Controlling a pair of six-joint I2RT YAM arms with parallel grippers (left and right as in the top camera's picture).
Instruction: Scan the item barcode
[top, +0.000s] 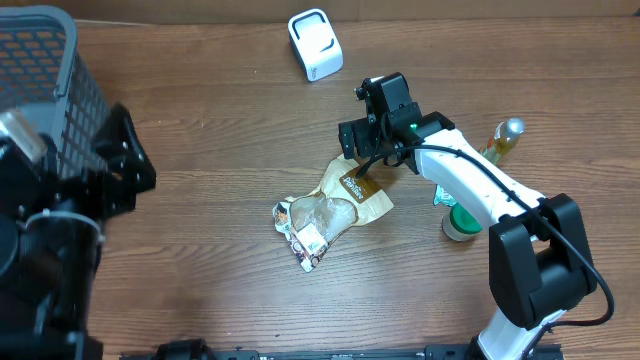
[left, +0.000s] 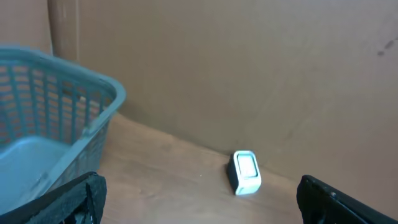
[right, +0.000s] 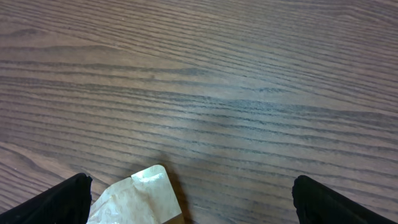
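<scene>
The item, a tan paper snack pouch (top: 338, 203) with a clear window, lies flat mid-table. My right gripper (top: 366, 158) hangs open over its upper end. In the right wrist view only the pouch's top corner (right: 140, 196) shows, low between the wide-apart fingers (right: 59, 202) of the right gripper (right: 193, 211), which hold nothing. The white barcode scanner (top: 315, 43) stands at the table's back edge. My left gripper (top: 135, 150) is raised at the far left, open and empty. In the left wrist view, the left gripper (left: 199, 211) faces the scanner (left: 245, 172) from a distance.
A grey-blue mesh basket (top: 40, 80) stands at the back left, with its wall (left: 74, 130) near my left gripper. A bottle (top: 502, 140) and a green-and-white container (top: 458, 222) sit on either side of the right arm. A cardboard wall (left: 249, 74) backs the table.
</scene>
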